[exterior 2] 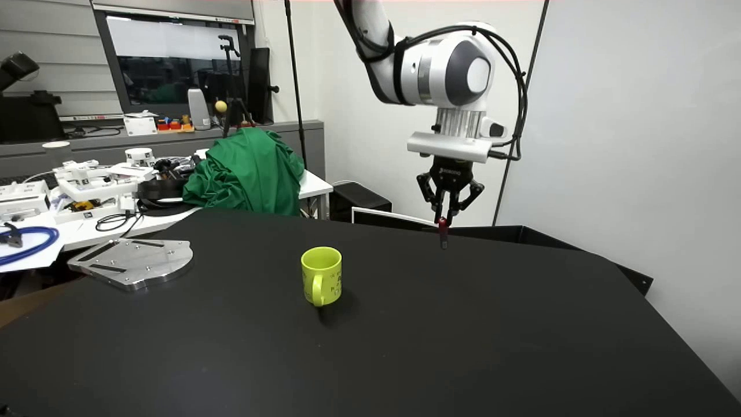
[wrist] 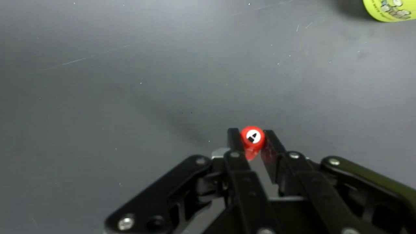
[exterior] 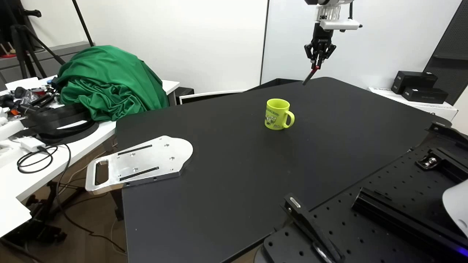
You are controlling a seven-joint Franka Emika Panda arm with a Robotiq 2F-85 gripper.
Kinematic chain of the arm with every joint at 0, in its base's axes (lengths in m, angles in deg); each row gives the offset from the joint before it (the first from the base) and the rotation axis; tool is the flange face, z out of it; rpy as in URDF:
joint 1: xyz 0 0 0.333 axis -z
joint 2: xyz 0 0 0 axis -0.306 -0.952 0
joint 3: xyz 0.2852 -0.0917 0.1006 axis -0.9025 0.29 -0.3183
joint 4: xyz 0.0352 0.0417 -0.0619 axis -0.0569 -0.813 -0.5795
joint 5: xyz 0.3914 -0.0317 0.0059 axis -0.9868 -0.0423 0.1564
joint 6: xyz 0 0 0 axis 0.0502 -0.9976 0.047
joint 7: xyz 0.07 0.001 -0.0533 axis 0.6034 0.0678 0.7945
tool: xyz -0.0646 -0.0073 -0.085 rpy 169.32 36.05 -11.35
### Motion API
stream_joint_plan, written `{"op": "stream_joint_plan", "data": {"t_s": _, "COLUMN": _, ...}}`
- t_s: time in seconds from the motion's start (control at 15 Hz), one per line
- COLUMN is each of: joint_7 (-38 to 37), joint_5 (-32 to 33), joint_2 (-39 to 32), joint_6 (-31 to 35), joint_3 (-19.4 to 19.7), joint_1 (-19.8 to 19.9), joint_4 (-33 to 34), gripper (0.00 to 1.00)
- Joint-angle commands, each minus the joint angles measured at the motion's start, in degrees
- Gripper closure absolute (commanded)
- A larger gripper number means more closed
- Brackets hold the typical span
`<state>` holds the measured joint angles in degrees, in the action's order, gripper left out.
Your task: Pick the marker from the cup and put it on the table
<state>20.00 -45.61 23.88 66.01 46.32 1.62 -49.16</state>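
The marker has a red cap and a darker body; it shows in both exterior views point(exterior: 310, 75) point(exterior 2: 443, 231). My gripper point(exterior: 316, 65) point(exterior 2: 443, 216) is shut on its red end. In the wrist view the red cap end of the marker point(wrist: 253, 139) sits between the two fingertips of my gripper point(wrist: 251, 131). The marker hangs tilted, its dark end down, apparently above the black table point(exterior: 219, 204) point(exterior 2: 463, 336) point(wrist: 97, 91). The lime-green cup point(exterior: 275, 115) point(exterior 2: 321, 278) stands upright on the table, apart from the gripper; only its edge point(wrist: 393, 9) shows in the wrist view.
A silver metal plate point(exterior: 146, 160) point(exterior 2: 139, 260) lies at the table's edge. A green cloth point(exterior: 113, 80) point(exterior 2: 249, 174) covers part of a cluttered white desk. Black boxes point(exterior: 420, 87) stand beside the table. A black perforated mount point(exterior: 340, 230) borders the table. A white wall stands behind.
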Motion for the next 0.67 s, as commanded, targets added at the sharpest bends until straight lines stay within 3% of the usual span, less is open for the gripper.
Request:
{"op": "stream_joint_plan", "data": {"t_s": 0.0, "joint_7": -0.39, "joint_5": -0.84, "joint_2": 5.55, "joint_6": 10.42, "joint_3": -1.17, "joint_1": 0.35, "joint_4": -13.87, "gripper": 0.95}}
{"op": "stream_joint_plan", "data": {"t_s": 0.33, "joint_7": -1.22, "joint_5": -0.76, "joint_2": 7.18, "joint_6": 15.61, "joint_3": -1.06, "joint_1": 0.09, "joint_4": -21.74, "gripper": 0.95}}
{"op": "stream_joint_plan", "data": {"t_s": 0.4, "joint_7": -0.43, "joint_5": -0.31, "joint_2": 3.52, "joint_6": 14.76, "joint_3": -1.36, "joint_1": 0.55, "joint_4": -16.76, "gripper": 0.79}}
{"op": "stream_joint_plan", "data": {"t_s": 0.6, "joint_7": -0.41, "joint_5": -0.35, "joint_2": 4.69, "joint_6": 15.19, "joint_3": -1.32, "joint_1": 0.51, "joint_4": -19.20, "gripper": 0.79}}
